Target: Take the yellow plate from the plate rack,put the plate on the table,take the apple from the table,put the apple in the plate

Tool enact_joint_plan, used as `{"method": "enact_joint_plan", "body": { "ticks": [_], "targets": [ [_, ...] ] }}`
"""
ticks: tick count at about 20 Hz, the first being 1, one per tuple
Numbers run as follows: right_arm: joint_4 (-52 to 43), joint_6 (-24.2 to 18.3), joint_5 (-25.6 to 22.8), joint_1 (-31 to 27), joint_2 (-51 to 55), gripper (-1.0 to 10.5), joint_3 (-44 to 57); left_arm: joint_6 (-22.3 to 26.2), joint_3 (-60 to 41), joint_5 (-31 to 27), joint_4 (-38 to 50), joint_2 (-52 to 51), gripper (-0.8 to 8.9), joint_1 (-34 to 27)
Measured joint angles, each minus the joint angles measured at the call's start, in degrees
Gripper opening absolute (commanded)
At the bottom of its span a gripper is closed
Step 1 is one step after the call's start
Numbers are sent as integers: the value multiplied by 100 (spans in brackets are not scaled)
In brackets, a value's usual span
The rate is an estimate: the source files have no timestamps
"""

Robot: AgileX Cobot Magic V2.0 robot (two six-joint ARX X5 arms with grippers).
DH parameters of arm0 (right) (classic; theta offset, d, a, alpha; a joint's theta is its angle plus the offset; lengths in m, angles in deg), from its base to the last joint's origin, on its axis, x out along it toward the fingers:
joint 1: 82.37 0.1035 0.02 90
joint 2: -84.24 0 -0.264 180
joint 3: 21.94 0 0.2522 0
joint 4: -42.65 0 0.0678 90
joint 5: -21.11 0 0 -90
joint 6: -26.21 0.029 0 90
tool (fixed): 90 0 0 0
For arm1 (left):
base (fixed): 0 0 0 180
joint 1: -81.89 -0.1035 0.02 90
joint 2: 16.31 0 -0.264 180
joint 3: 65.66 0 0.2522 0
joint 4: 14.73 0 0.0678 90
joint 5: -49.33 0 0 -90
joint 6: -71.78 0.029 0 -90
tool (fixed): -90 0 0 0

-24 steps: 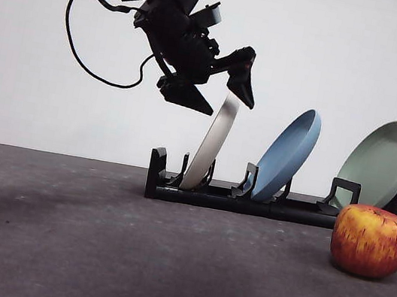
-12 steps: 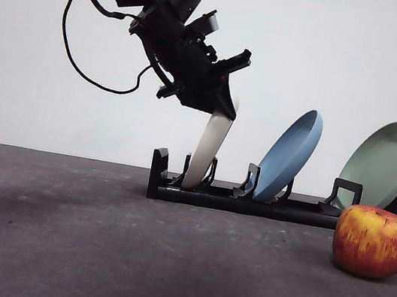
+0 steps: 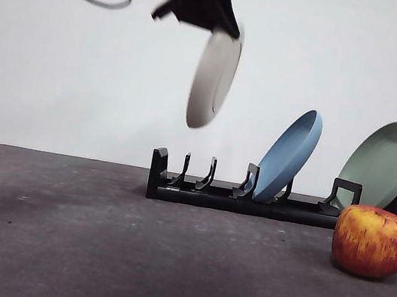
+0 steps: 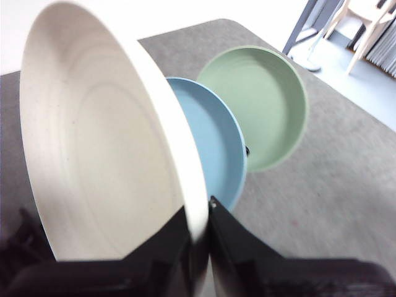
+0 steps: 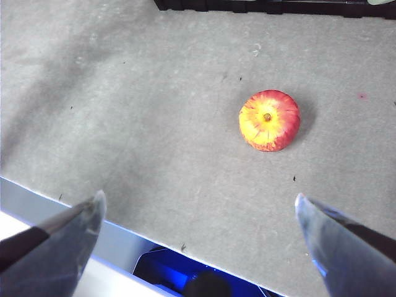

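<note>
We see the table (image 3: 52, 246) bearing the plate rack (image 3: 250, 201) along its far edge, a blue plate (image 3: 287, 154) and a green plate (image 3: 383, 164) leaning in it; the yellow plate (image 3: 213, 76) hangs clear above the rack — its rim pinched by our left gripper (image 4: 199, 230); the right gripper (image 5: 198, 210), jaws spread wide, hovers over the near edge; the apple (image 3: 371, 242) sits toward the right edge, before the rack.

Even, bright light is filling all three views. In the left wrist view the yellow plate (image 4: 105, 154) is showing soft and slightly blurred. In the right wrist view the apple (image 5: 269, 120) is casting a faint shadow; broad dim shading is crossing the frame's upper left.
</note>
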Motion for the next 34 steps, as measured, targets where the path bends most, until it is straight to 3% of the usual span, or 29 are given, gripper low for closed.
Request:
{"method": "enact_joint_plan", "body": {
  "ticks": [3, 7, 11, 14, 23, 29, 34],
  "targets": [
    [0, 11, 0, -2, 0, 629, 0, 321, 0, -229, -997, -538, -6, 162],
    [0, 13, 0, 0, 0, 629, 0, 1143, 2, -1729, -2496, -1082, -6, 890],
    [0, 13, 0, 0, 0, 629, 0, 1515, -136, -3110, -3235, -1036, -5, 1810],
    [0, 13, 0, 0, 0, 629, 0, 1565, -682, -3840, -3075, -1034, -5, 2470],
    [2, 13, 0, 0, 0, 629, 0, 1600, -2918, -4634, -1261, -566, -5, 3442],
    [2, 13, 0, 0, -2, 629, 0, 1600, -3257, -5298, -566, 105, -6, 3847],
    [2, 13, 0, 0, 0, 629, 0, 1685, -3250, -5453, -321, 616, -3, 3945]
  ]
}}
